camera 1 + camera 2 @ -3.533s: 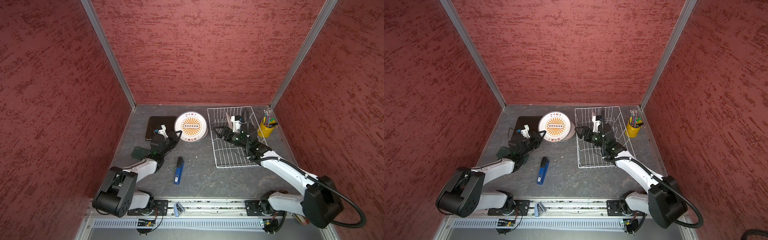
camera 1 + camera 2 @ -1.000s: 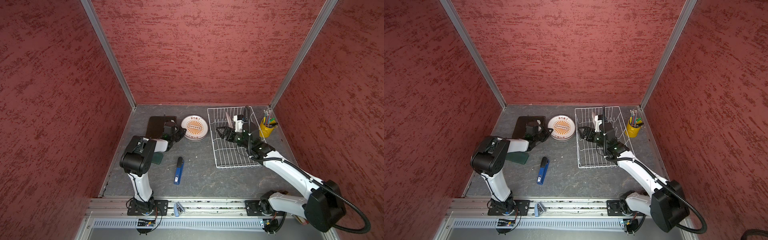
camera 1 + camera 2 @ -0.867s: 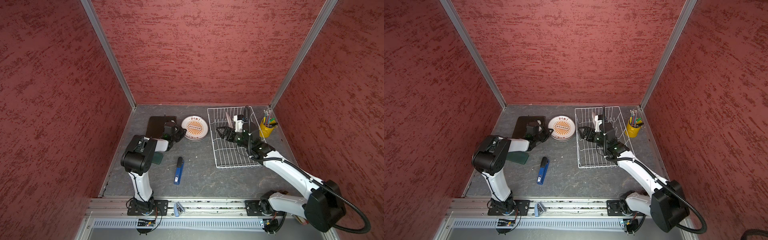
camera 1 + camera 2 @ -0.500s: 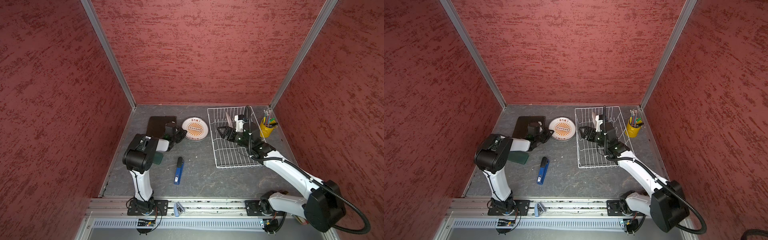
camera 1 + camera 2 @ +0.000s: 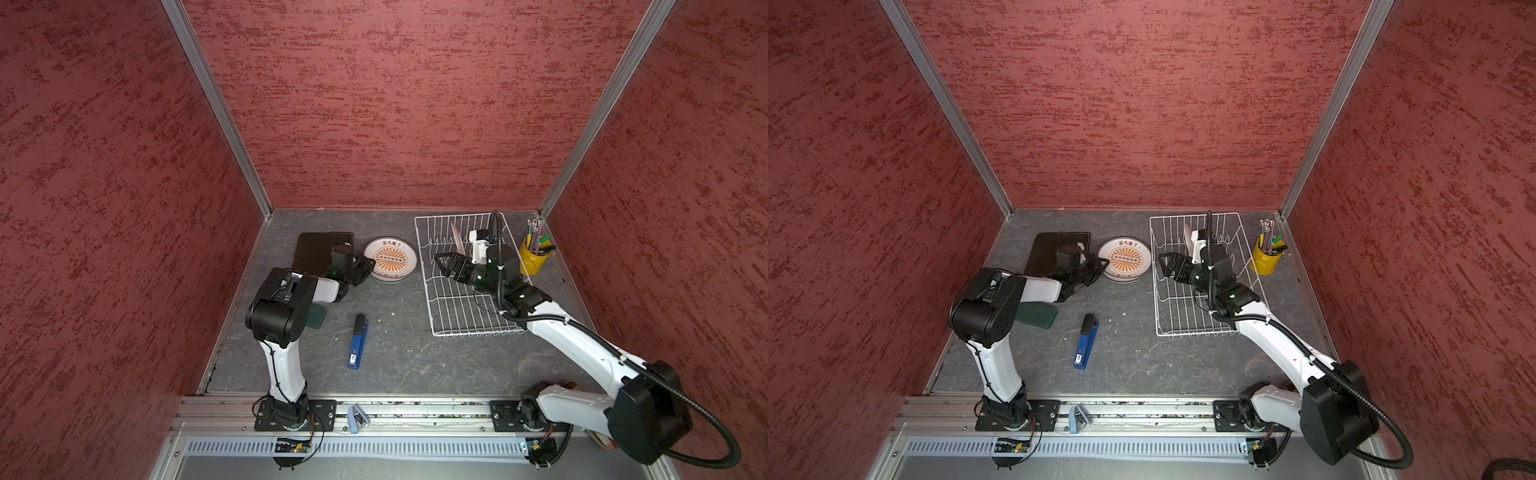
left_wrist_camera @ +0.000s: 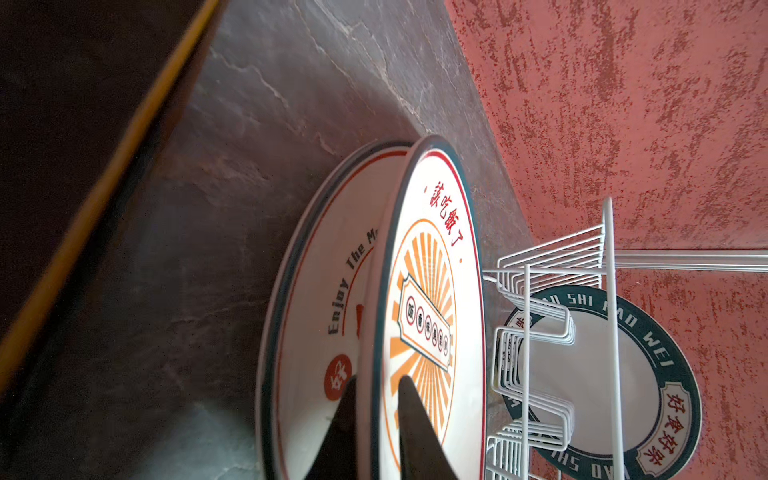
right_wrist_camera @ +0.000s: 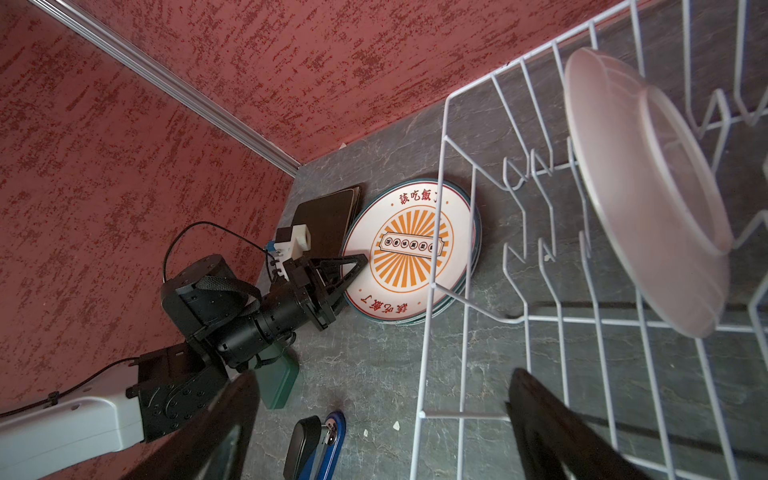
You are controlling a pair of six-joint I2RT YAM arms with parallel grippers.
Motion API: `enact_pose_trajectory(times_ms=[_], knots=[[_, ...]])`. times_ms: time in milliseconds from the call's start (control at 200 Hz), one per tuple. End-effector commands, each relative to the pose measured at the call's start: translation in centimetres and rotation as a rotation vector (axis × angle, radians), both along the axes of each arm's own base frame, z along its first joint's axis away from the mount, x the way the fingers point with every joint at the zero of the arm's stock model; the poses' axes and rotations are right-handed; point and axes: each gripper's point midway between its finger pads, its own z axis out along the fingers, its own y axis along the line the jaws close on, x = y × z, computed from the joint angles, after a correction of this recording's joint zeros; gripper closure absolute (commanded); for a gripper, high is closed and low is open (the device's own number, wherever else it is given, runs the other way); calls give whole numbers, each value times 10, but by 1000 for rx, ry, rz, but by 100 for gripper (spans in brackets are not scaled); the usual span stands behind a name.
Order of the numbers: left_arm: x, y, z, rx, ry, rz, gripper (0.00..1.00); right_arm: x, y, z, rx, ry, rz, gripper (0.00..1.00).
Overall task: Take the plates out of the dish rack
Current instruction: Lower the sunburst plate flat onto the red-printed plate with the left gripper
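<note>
The round sunburst plate (image 5: 390, 259) (image 6: 432, 291) lies on another round plate (image 6: 324, 299), beside dark square plates (image 5: 316, 249). My left gripper (image 5: 368, 266) (image 6: 379, 380) straddles its near rim, one finger under it, the other a sliver off the printed face: narrowly open. One plate (image 5: 456, 243) (image 7: 648, 187) with a dark lettered rim (image 6: 602, 374) stands upright between the prongs at the back of the white wire dish rack (image 5: 469, 316) (image 7: 432, 291). My right gripper (image 5: 442, 264) (image 7: 386, 415) hovers wide open over the rack's left side, holding nothing.
A blue stapler (image 5: 357, 340) lies mid-table. The dark green slab (image 5: 318, 320) sits under the left arm's elbow. A yellow cup of pens (image 5: 534, 259) stands right of the rack, by the wall. Red walls close three sides.
The left gripper has lowered the sunburst plate, still tilted, onto the stack, and its jaws have just loosened on the rim. The right gripper has barely moved.
</note>
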Motion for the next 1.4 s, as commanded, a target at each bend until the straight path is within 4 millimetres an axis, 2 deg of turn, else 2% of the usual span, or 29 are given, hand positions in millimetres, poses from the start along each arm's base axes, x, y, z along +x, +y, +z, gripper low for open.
enact_pose_trajectory(times_ms=[0,60,155,301,426,822,1032,1398], knots=[[9,-5,25,-3,-71,-10,79,2,-5,15,1,-40,-18,6],[7,-5,27,-6,-73,-12,77,1,-5,15,3,-40,-19,6],[5,-5,33,-5,-86,-9,68,1,-6,15,3,-42,-22,6],[0,-7,32,11,-56,-18,49,0,-7,15,3,-44,-23,6],[-2,-8,31,10,-46,-26,43,-1,-7,14,7,-42,-23,6],[-16,2,36,200,-32,-25,37,-6,-11,13,12,-45,-27,6],[-16,3,30,203,7,-54,36,-9,-13,13,10,-52,-32,5],[-16,-6,21,235,62,-131,35,-11,-17,14,4,-58,-43,5]])
